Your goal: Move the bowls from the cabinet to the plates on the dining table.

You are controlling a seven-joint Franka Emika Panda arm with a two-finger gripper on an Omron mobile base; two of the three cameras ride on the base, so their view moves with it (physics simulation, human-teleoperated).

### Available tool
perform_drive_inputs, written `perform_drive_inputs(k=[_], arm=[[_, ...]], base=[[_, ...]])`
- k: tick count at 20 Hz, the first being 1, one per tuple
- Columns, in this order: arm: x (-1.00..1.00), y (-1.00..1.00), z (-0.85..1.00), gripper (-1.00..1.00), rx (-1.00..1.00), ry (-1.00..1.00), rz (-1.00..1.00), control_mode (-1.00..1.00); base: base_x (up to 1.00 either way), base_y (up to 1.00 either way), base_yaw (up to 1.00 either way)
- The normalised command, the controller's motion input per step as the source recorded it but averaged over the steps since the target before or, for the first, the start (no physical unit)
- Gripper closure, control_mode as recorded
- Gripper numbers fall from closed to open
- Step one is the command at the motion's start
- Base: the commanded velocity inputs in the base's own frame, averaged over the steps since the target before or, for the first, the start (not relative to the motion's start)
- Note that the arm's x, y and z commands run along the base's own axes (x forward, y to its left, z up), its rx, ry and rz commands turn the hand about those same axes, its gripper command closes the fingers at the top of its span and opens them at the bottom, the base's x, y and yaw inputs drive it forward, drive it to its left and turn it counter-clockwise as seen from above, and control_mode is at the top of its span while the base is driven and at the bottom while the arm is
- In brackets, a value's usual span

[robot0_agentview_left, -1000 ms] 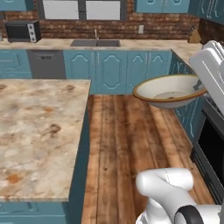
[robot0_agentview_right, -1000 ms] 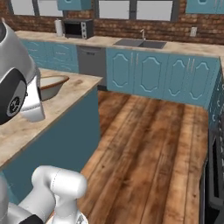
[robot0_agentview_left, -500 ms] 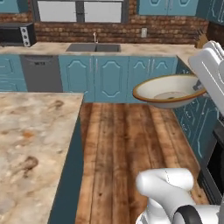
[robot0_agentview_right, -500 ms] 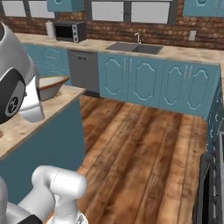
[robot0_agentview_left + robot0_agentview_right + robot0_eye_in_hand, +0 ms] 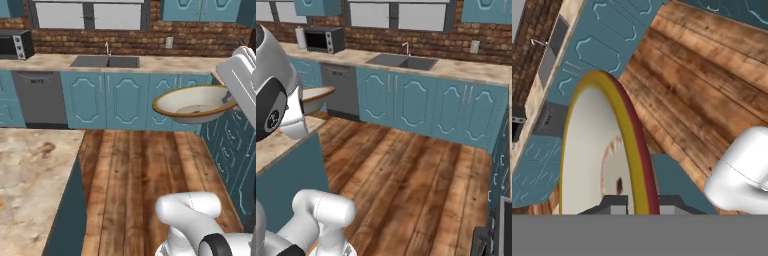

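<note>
Gripper (image 5: 637, 202) clamped on rim of bowl (image 5: 195, 104), held level in mid-air above wooden floor (image 5: 145, 175), right of dining table (image 5: 30, 190).

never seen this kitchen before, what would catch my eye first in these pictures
The bowl, cream inside with a tan rim, hangs in mid-air over the wooden floor, clamped at its rim by the gripper. To the left lies the mottled marble top of the dining table, with teal sides. Along the far brick wall runs a counter with a sink and a microwave.
</note>
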Motion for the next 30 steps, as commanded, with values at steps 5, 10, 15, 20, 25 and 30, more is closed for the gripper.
perform_drive_inputs(k=[5, 10, 15, 20, 25, 30], arm=[[0.00, 0.00, 0.00, 1.00, 0.00, 0.00, 0.00, 1.00], [0.00, 0.00, 0.00, 1.00, 0.00, 0.00, 0.00, 1.00], [0.00, 0.00, 0.00, 1.00, 0.00, 0.00, 0.00, 1.00], [0.00, 0.00, 0.00, 1.00, 0.00, 0.00, 0.00, 1.00], [0.00, 0.00, 0.00, 1.00, 0.00, 0.00, 0.00, 1.00], [0.00, 0.00, 0.00, 1.00, 0.00, 0.00, 0.00, 1.00]], base=[[1.00, -0.44, 0.09], [1.00, -0.44, 0.08], [1.00, -0.44, 0.08], [1.00, -0.41, 0.08], [1.00, -0.37, 0.08], [1.00, -0.16, 0.16]])
